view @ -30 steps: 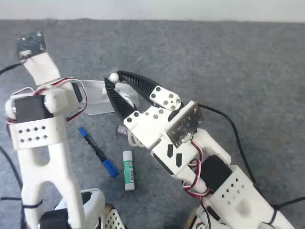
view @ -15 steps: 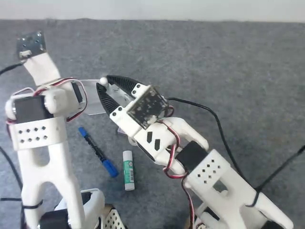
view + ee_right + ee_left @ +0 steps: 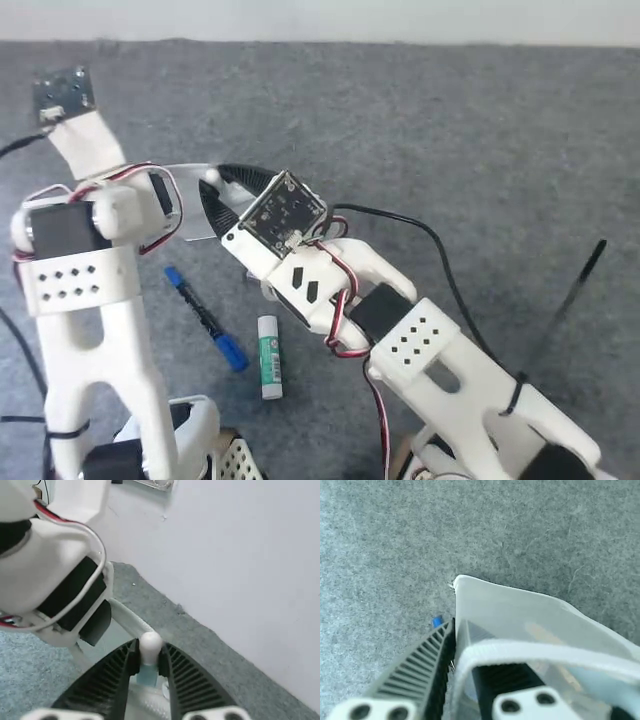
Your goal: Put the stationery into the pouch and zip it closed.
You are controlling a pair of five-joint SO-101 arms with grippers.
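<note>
One glue stick [image 3: 269, 356] on grey carpet [image 3: 520, 130]; white wall [image 3: 320, 18] behind.

The high camera sits above and behind the two arms' bases. It looks down and forward over the grey table [image 3: 500, 130], with a strip of pale wall [image 3: 320, 20] at the far edge. The left wrist camera sits close behind its own fingers [image 3: 415, 675]. It looks steeply down along them at the pouch [image 3: 520, 615], which they pinch by the rim, and at the table just beyond. The right wrist camera looks nearly level along its fingers [image 3: 190, 680], closed round a white-capped stick [image 3: 149, 645], toward the left arm [image 3: 45, 570] and the wall. The high and right wrist views share the left arm, stick and wall. The high and left wrist views share the pouch.
</note>
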